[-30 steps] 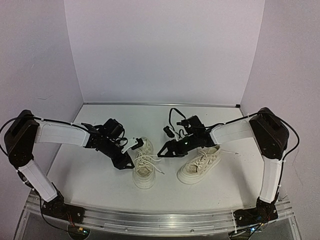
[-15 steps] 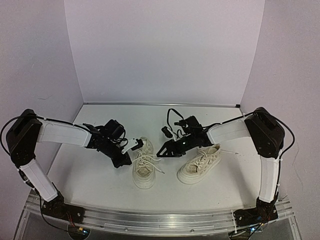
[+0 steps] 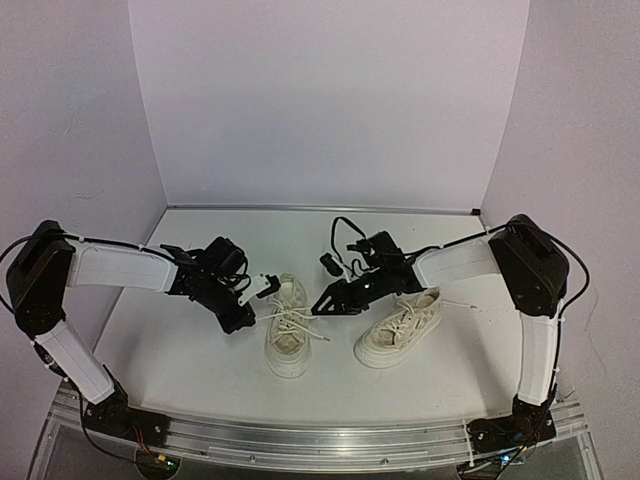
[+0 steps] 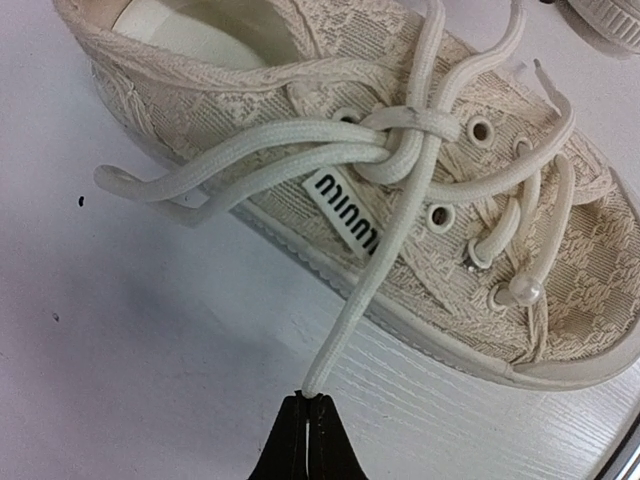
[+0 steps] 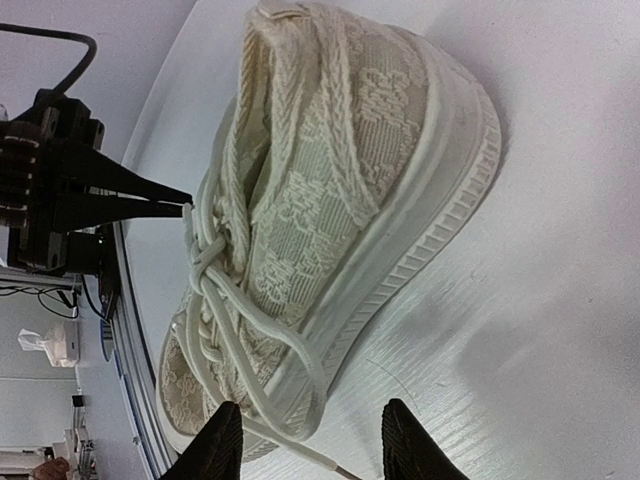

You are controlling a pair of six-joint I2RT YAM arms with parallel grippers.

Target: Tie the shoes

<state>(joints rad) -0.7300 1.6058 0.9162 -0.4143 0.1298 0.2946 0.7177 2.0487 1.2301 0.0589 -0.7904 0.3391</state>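
Left wrist | left gripper (image 4: 305,398) jaws closed on lace (image 4: 370,275) end | shoe (image 4: 240,120) upright

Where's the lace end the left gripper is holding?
Left wrist view, bottom centre: the lace end is pinched in the shut left gripper, just off the sole of the left shoe.

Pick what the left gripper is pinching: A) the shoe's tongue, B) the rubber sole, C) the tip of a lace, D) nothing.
C: in the left wrist view the left gripper is shut on the tip of a lace that runs up to the knot on the shoe.
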